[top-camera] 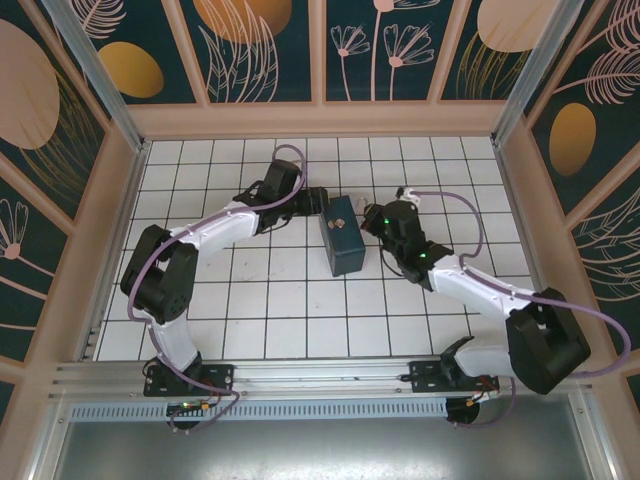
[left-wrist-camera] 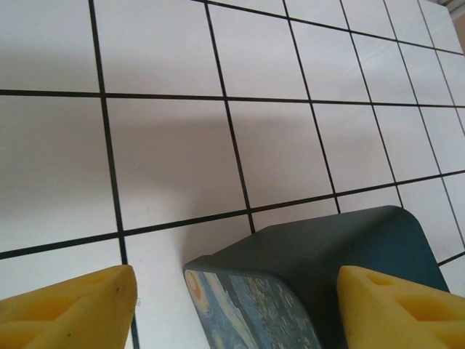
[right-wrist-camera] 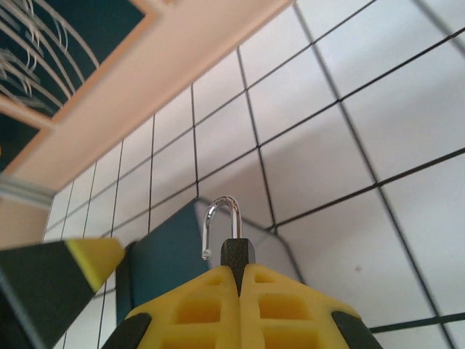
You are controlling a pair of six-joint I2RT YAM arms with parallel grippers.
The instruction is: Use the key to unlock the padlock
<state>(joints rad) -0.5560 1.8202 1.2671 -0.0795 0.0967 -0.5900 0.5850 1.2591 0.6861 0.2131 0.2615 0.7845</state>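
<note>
The right gripper (right-wrist-camera: 240, 280) is pinching the little dark padlock (right-wrist-camera: 237, 252), and its yellow jaws are pressing tight together on it. The padlock is sticking up out of the jaws, just beside the blue tin box (right-wrist-camera: 167, 265). Its thin silver shackle (right-wrist-camera: 221, 211) is curving up with one end hanging free. The left gripper (left-wrist-camera: 236, 313) is holding its jaws spread wide, one on each side of the box's corner, over the white tiled bench (left-wrist-camera: 167, 145)
</note>
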